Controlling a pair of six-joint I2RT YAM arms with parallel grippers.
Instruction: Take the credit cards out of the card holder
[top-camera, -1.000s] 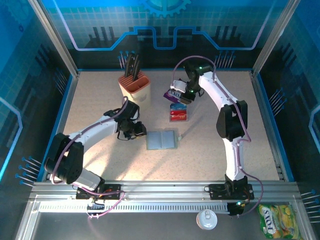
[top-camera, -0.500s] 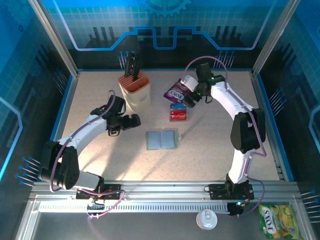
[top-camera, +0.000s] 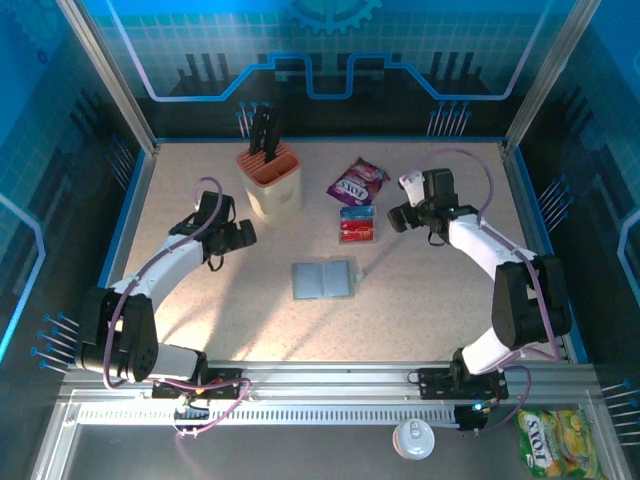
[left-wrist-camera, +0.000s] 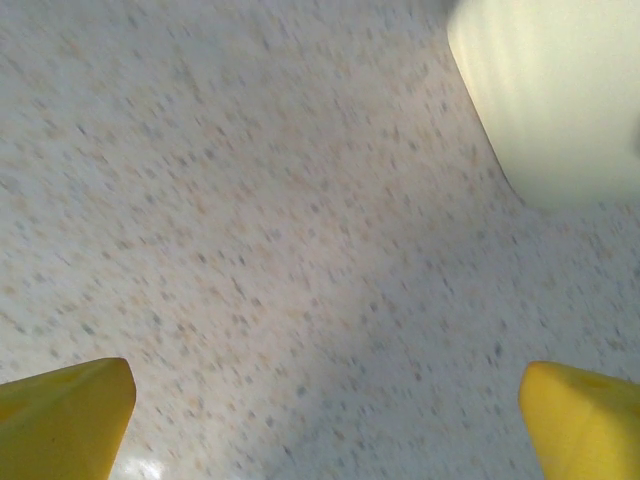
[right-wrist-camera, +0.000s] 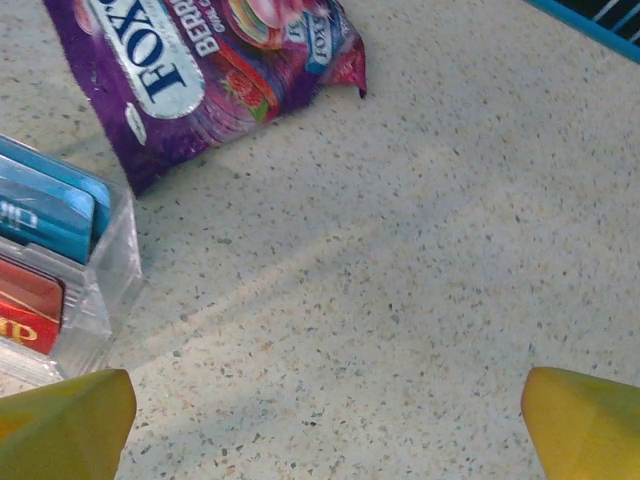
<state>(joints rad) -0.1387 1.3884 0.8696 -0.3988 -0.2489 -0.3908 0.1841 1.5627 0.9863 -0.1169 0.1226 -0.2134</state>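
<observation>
The card holder, a flat grey-blue bifold, lies open on the table's middle with nothing touching it. The credit cards, blue and red, lie stacked behind it; in the right wrist view the blue one and the red one sit in a clear plastic tray at the left edge. My left gripper hangs open left of the holder, over bare table. To the right of the cards, my right gripper is open over bare table.
A beige and orange knife block stands at the back left, its pale side near my left gripper. A purple snack packet lies behind the cards. A white lid and a yellow-green packet sit beyond the front rail.
Both grippers have opened. The left arm drew back leftwards from the holder's edge. The right arm swung right, away from the snack packet and the cards.
</observation>
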